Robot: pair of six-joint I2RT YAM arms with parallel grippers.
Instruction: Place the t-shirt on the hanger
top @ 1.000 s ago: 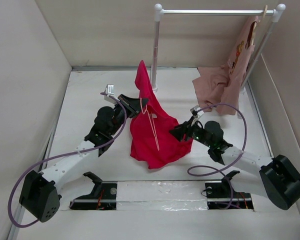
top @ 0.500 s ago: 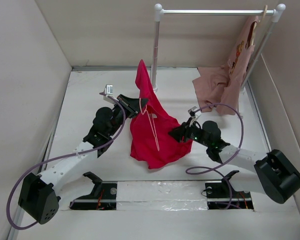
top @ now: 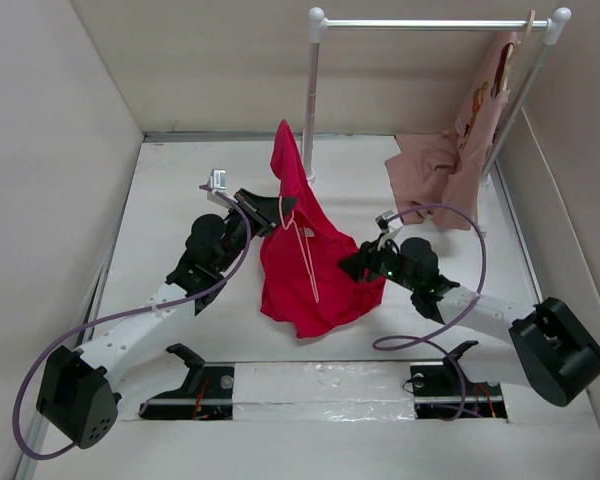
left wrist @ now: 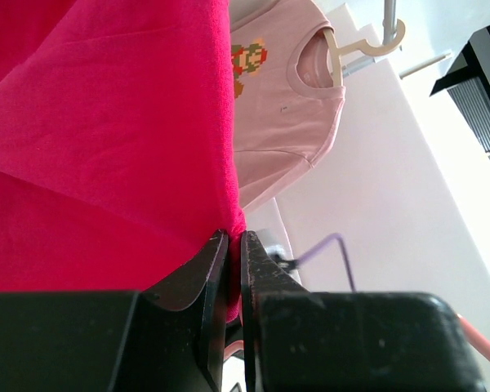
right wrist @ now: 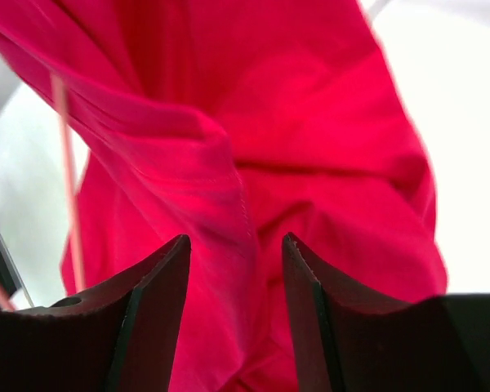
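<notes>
No words, numbers or brand marks can be read in any view. The only print is a small picture on the chest of the dusty pink cloth shirt (left wrist: 286, 106) hanging at the far right of the bench. In the left wrist view it shows as a blocky, pixel-style figure (left wrist: 247, 61) in red, green and brown, with no letters on it. From above, the same print (top: 477, 100) is only a blur of yellow and red.
</notes>
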